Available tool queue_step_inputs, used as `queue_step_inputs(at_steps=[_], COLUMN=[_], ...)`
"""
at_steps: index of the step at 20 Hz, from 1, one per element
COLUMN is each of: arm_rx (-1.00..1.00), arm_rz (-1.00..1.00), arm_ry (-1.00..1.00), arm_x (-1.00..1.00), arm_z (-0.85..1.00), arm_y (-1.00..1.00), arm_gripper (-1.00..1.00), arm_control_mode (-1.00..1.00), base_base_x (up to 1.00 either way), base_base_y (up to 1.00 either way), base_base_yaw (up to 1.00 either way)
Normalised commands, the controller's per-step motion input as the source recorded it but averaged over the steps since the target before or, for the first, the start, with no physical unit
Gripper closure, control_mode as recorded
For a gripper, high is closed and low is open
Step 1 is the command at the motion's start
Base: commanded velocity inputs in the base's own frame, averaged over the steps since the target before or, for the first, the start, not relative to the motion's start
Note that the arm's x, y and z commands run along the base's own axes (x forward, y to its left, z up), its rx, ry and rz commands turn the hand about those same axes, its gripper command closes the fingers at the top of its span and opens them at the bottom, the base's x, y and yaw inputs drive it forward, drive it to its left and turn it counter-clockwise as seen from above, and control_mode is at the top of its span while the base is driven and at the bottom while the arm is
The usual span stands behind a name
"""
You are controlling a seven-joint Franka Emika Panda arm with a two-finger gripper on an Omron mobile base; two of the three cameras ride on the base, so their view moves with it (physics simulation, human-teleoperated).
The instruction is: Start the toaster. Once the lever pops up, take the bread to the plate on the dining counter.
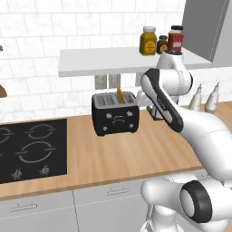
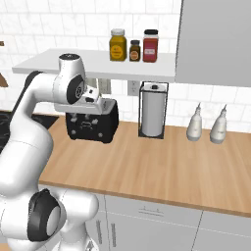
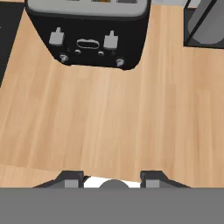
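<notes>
The wood counter [image 1: 136, 154] holds the toaster between the black stove [image 1: 31, 149] at its left end and the paper-towel holder [image 2: 153, 110], while the robot's arm hides part of the toaster [image 1: 115, 113] in the right base view. The toaster stands near the back wall with the bread [image 1: 120, 95] poking upright from a slot, its top cut off in the hand view. The gripper [image 3: 113, 179] hangs above bare wood in front of the toaster, fingers apart with nothing between them.

Bread [image 1: 120, 95] in toaster [image 1: 115, 118], right of stove [image 1: 31, 149].
</notes>
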Motion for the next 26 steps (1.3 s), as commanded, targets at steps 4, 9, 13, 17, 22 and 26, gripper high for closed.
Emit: queue_step_inputs(at_steps=[4, 9, 13, 17, 22, 26], arm_rx=[0.0, 0.01, 0.02, 0.0, 0.0, 0.0], arm_rz=[0.0, 0.0, 0.0, -0.03, -0.01, 0.0], arm_ry=[0.0, -0.16, -0.33, -0.04, -0.05, -0.04], arm_x=[-0.01, 0.17, 0.21, 0.23, 0.36, 0.45], arm_z=[0.0, 0.0, 0.09, -0.08, -0.31, -0.36], arm_y=[-0.03, -0.01, 0.0, -0.06, 0.0, 0.0], arm_gripper=[-1.0, -1.0, -1.0, -1.0, -1.0, -1.0], arm_control_mode=[-1.0, -1.0, -1.0, -1.0, -1.0, -1.0], base_base_x=[0.0, 0.0, 0.0, 0.0, 0.0, 0.0], base_base_y=[0.0, 0.0, 0.0, 0.0, 0.0, 0.0], base_base_yaw=[0.0, 0.0, 0.0, 0.0, 0.0, 0.0])
